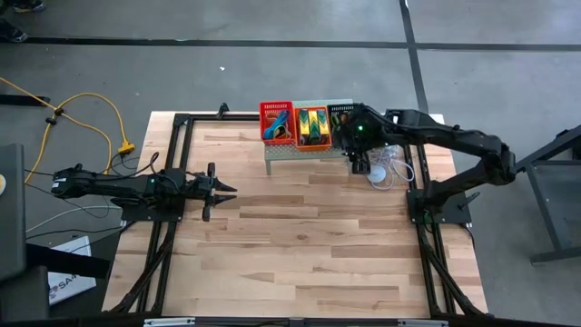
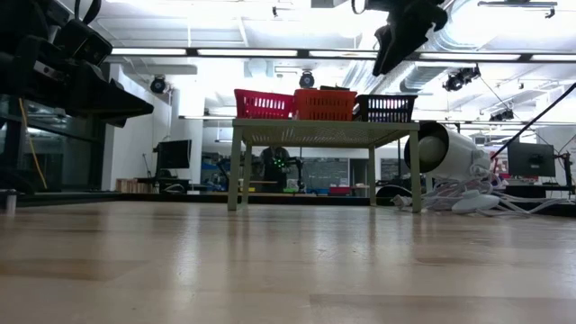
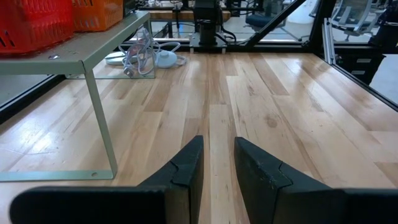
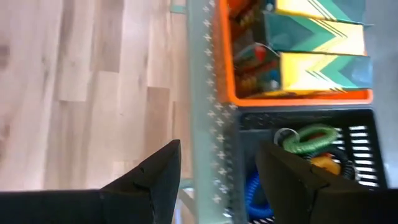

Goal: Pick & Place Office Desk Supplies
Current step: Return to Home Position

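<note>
Three baskets stand in a row on the pale-green perforated shelf (image 1: pixel 300 153) at the table's far side: red (image 1: pixel 276 121), orange (image 1: pixel 311 126) and black (image 4: pixel 305 165). The orange basket holds three yellow-and-green wedge pieces (image 4: pixel 317 46) and small coloured loops (image 4: pixel 252 59). The black basket holds a green loop (image 4: pixel 309 137), a blue loop (image 4: pixel 251 186) and a small orange piece (image 4: pixel 326 163). My right gripper (image 4: pixel 217 155) is open and empty, pointing down above the black basket's near-left corner and the shelf's edge; it also shows in the high view (image 1: pixel 349 136). My left gripper (image 1: pixel 225 189) is open and empty, low over the table's left side.
A white cylindrical device (image 2: pixel 441 148) with a tangle of white cable (image 1: pixel 392 168) lies on the table to the right of the shelf. The black frame rails (image 1: pixel 172 163) run along the table's sides. Bare wood (image 1: pixel 309 245) fills the middle and near part.
</note>
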Robot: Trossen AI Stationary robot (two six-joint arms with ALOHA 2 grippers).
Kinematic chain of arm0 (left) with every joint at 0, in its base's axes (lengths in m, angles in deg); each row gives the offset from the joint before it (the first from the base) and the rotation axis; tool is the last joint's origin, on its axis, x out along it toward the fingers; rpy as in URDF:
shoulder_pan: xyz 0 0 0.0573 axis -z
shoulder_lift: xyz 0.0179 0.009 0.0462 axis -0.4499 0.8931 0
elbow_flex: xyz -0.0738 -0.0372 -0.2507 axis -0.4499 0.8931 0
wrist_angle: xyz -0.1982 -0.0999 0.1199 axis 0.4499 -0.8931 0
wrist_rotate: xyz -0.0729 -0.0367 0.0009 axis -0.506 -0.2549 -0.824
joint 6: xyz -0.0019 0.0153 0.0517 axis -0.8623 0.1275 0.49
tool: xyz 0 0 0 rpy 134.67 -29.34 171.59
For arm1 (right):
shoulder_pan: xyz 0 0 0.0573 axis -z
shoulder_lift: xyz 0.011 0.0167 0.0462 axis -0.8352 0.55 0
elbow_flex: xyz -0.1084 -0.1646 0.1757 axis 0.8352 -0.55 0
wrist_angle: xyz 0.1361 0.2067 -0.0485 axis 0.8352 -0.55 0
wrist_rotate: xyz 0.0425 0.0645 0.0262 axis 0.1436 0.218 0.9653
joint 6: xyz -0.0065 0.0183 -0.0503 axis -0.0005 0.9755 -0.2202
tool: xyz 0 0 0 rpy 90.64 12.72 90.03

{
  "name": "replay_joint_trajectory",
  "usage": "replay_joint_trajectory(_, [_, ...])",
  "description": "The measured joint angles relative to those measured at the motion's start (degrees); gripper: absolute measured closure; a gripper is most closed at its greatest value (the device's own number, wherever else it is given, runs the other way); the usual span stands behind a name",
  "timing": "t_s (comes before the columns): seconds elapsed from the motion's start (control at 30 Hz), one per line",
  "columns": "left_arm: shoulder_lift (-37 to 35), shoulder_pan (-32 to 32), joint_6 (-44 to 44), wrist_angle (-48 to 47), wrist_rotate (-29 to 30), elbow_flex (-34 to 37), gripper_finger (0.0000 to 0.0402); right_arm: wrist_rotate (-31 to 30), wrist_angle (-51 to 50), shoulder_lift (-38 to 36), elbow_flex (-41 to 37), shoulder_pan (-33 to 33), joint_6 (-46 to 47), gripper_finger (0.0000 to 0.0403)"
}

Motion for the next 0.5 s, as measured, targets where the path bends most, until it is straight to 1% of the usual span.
replay_joint_trajectory(0.2, [-0.01,-0.01,0.02,0.0,-0.01,0.02,0.0318,-1.38,0.39,0.0,0.0,-5.43,4.99,0.0208])
replay_joint_trajectory(0.33, [-0.02,0.0,0.0,0.02,-0.01,0.02,0.0318,-4.67,1.69,0.0,0.0,-8.2,5.18,0.0208])
replay_joint_trajectory(0.5, [-0.01,-0.01,0.01,0.01,-0.01,0.01,0.0318,-4.47,4.15,0.0,0.0,-9.63,5.22,0.0208])
